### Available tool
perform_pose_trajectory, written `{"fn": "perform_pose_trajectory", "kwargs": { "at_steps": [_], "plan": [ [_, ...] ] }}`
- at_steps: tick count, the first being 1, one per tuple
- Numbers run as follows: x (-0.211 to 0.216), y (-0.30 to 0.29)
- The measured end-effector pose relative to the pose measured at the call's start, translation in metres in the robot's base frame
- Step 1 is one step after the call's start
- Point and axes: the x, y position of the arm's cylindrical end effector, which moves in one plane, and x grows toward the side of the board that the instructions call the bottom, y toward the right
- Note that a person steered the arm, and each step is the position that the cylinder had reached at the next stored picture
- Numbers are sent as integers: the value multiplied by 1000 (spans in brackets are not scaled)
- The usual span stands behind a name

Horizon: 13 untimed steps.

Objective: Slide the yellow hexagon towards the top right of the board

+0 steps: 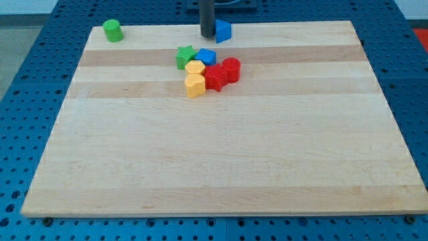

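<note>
My tip [207, 36] rests near the board's top edge, just left of a blue block [223, 31] and close to or touching it. Below it lies a tight cluster. The yellow hexagon [194, 86] is one of the cluster's blocks, about 50 px below my tip. A second yellow block [195, 67] sits directly below the hexagon and touches it. A red star [214, 78] touches the hexagon's right side. A red cylinder [231, 69], a blue cube [206, 57] and a green star [185, 56] complete the cluster.
A green cylinder [112, 30] stands alone at the top left corner of the wooden board [200, 161]. A blue perforated table surrounds the board on all sides.
</note>
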Motion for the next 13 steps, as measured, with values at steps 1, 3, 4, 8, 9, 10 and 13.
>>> {"fn": "perform_pose_trajectory", "kwargs": {
  "at_steps": [1, 3, 4, 8, 9, 10, 13],
  "plan": [
    [21, -7],
    [46, -8],
    [46, -18],
    [86, -121],
    [131, -106],
    [148, -68],
    [146, -14]
  ]
}}
